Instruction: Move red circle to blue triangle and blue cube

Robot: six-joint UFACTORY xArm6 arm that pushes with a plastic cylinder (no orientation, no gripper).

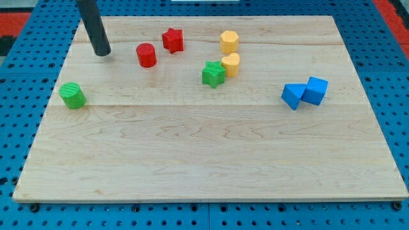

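The red circle [146,55] stands on the wooden board in the view's upper left. My tip [101,53] rests on the board to its left, a short gap apart. The blue triangle [293,96] and the blue cube [315,90] sit touching each other at the view's right, far from the red circle.
A red star [172,39] sits just right of the red circle. A green star [213,74] touches a yellow heart [231,64]; a yellow hexagon [229,41] lies above them. A green circle [73,95] is at the left. The board's edge [211,201] runs along the bottom.
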